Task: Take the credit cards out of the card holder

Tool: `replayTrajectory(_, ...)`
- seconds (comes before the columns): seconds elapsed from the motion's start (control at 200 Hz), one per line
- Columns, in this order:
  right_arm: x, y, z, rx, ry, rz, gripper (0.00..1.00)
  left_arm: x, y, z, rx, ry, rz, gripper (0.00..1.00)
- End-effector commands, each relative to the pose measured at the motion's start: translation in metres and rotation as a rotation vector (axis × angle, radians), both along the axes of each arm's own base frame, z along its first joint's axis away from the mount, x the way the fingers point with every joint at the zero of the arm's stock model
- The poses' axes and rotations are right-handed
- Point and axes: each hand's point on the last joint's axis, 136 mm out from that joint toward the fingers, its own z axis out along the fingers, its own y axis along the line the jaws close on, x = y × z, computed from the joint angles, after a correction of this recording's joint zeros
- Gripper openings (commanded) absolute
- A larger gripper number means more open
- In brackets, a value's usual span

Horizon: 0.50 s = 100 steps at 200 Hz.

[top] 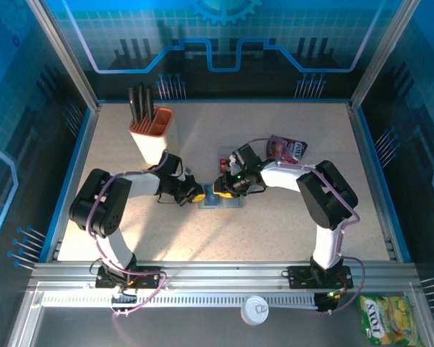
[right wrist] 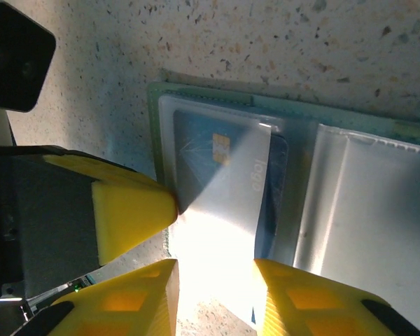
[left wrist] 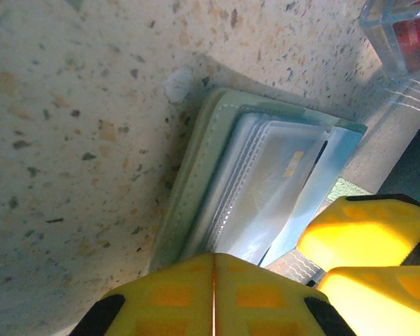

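top view: the card holder (top: 229, 203) lies open and flat on the table (top: 289, 217), about mid-table, between the two arms. the left gripper (top: 195, 195) comes in low at its left edge. the right gripper (top: 221, 186) sits over the middle of its far side, close to the other claw. an orange-and-cream cup (top: 152, 137) with black pens stands well apart at the far left, and a pink pouch (top: 286, 148) lies behind the right arm.

left wrist view: the left claw's yellow fingers (left wrist: 168, 294) are pressed together with only a hairline between them. they sit right at the near edge of the holder (left wrist: 196, 182), whose clear sleeves fan out just beyond the tips. whether that edge is pinched cannot be told. the right claw's yellow fingers sit just beside, at the lower right.

right wrist view: the right claw's fingers (right wrist: 294, 301) stand partly apart at the near edge of the holder's left panel (right wrist: 161, 98). strong glare fills the gap, so whether anything is gripped cannot be told. a blue credit card (right wrist: 196, 140) with a gold chip sits in the left clear sleeve. the left claw's fingertip (right wrist: 129, 217) touches that panel's left edge.
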Motion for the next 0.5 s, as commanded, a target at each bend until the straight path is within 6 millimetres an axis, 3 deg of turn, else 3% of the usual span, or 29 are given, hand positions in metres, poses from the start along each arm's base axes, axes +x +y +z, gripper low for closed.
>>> replayTrajectory(0.0, -0.001, 0.01, 0.0, 0.011, 0.0, 0.027, 0.33, -0.008, 0.004, -0.009, 0.009, 0.029, -0.013, 0.08)
replayTrajectory(0.495, 0.0, 0.013, -0.013, -0.003, 0.02, 0.038, 0.3, -0.007, 0.004, -0.008, 0.005, 0.026, -0.011, 0.05)
